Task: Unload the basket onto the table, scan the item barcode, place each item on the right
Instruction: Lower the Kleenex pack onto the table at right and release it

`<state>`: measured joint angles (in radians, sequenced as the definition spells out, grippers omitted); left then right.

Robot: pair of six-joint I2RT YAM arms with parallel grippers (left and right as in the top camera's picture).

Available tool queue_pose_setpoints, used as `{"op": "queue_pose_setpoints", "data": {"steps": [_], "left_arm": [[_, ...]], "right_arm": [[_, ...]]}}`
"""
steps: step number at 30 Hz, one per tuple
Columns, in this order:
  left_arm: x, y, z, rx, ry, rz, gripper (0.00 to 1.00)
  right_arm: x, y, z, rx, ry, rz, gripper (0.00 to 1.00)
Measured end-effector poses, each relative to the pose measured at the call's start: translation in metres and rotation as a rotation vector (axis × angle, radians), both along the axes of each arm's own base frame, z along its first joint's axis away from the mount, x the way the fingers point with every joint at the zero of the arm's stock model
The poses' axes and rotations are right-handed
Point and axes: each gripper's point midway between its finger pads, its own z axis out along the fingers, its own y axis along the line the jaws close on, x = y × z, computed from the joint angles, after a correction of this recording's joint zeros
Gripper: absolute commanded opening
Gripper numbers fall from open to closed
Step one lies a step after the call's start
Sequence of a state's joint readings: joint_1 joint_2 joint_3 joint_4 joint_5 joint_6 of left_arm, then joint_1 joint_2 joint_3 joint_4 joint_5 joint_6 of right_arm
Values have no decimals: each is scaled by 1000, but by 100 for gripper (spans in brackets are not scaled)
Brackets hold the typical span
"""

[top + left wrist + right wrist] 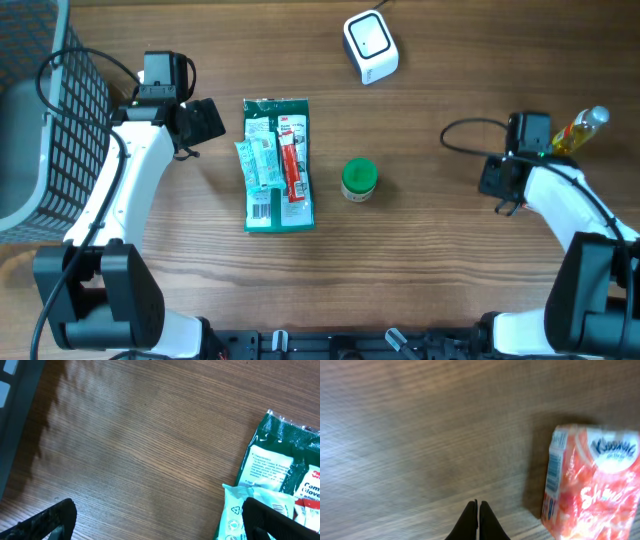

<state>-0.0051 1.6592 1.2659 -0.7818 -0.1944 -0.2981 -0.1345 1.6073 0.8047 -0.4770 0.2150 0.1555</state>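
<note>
A green packet (278,165) with white and red sachets on it lies flat at the table's middle-left, with a barcode (262,208) near its front end. The white scanner (370,47) stands at the back centre. My left gripper (205,120) hangs open just left of the packet's far end. In the left wrist view its right finger (280,520) is over the packet's (280,450) corner, and the gripper (160,522) has only bare wood in its gap. My right gripper (497,178) is shut and empty at the right. The right wrist view shows its fingertips (477,505) left of an orange pack (592,482).
A green-lidded jar (359,180) stands just right of the packet. A yellow bottle (580,130) stands at the far right behind the right arm. A dark wire basket (60,130) fills the left edge, and its rim (15,390) shows in the left wrist view.
</note>
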Motion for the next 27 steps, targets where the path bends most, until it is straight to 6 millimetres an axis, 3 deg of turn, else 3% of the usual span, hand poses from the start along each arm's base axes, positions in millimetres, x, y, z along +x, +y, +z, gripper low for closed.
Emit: {"op": "queue_pose_setpoints", "data": {"steps": [3, 10, 20, 24, 27], "left_arm": [[0, 0, 0, 0, -1, 0, 100], [0, 0, 0, 0, 0, 0, 100], [0, 0, 0, 0, 0, 0, 100], [0, 0, 0, 0, 0, 0, 100], [0, 0, 0, 0, 0, 0, 100]], "right_arm": [[-8, -9, -14, -64, -25, -17, 4], [-18, -28, -13, -191, 4, -14, 4], [-45, -55, -5, -348, 48, -181, 4], [-40, -58, -2, -350, -9, -256, 4], [-23, -41, -10, -235, -53, -191, 8]]}}
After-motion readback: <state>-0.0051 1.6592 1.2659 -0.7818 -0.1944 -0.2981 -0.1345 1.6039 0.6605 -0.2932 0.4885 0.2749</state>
